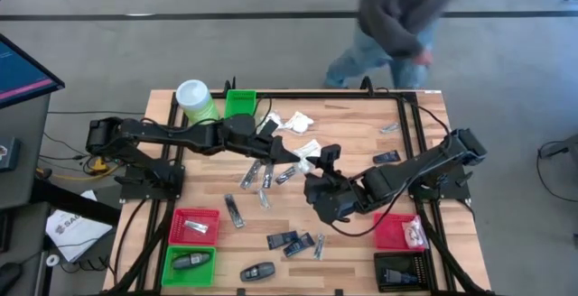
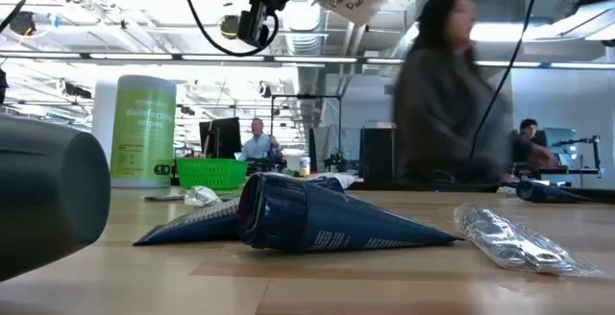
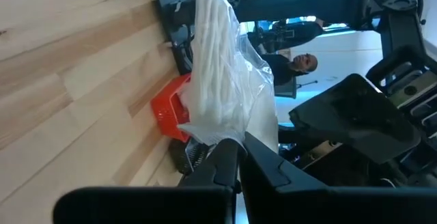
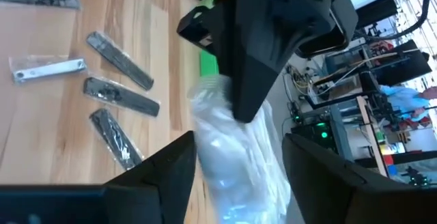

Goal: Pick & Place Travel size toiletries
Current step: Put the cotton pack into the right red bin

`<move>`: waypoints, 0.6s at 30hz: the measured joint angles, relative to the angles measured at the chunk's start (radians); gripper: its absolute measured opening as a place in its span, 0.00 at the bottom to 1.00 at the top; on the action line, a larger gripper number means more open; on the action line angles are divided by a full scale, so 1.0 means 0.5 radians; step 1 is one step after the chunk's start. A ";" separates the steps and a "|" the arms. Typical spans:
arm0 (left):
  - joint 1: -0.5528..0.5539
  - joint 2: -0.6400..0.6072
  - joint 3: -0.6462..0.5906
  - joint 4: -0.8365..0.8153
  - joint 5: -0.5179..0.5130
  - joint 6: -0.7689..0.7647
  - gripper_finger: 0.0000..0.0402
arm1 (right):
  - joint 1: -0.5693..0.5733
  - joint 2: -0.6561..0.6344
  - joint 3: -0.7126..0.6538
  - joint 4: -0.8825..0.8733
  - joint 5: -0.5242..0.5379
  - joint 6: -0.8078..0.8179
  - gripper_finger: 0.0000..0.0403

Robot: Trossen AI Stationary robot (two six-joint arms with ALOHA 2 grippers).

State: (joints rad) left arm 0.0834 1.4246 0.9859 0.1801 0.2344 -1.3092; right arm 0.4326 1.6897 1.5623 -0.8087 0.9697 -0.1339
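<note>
Left tool (image 3: 239,157): you're pinching a crinkly clear sachet (image 3: 222,80) shut.
Right tool (image 4: 239,159): you're closing its fingers around that sachet.
Worktop (image 1: 361,143): pale wood planks.

We see an evenly, brightly lit table (image 1: 361,134) with only faint shadows. At twelve o'clock from above, a passing person (image 1: 397,16) is motion-blurred, and likewise in the low view. There, ceiling lights glare overhead, and a dark object (image 2: 48,195) at nine o'clock sits out of focus.
</note>
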 joint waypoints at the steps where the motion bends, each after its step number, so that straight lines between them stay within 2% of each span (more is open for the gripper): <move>1: 0.000 0.000 0.000 0.000 0.000 0.002 0.00 | -0.009 0.000 0.000 0.008 0.000 0.000 0.49; 6: 0.001 0.001 0.000 0.000 0.000 0.008 0.00 | -0.029 0.002 0.000 0.010 0.014 0.001 0.34; 13: 0.001 0.002 0.000 0.001 0.012 0.044 0.00 | -0.031 0.001 0.000 0.013 0.002 0.009 0.06; 15: 0.001 0.002 0.000 0.002 0.013 0.078 0.01 | -0.031 -0.002 0.000 0.012 -0.002 0.046 0.02; 18: 0.005 -0.022 -0.001 -0.012 0.013 0.133 0.03 | -0.032 -0.005 0.000 0.011 -0.025 0.156 0.04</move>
State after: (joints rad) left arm 0.0858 1.4136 0.9854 0.1740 0.2409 -1.2428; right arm 0.4168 1.6875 1.5623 -0.8030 0.9573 -0.0561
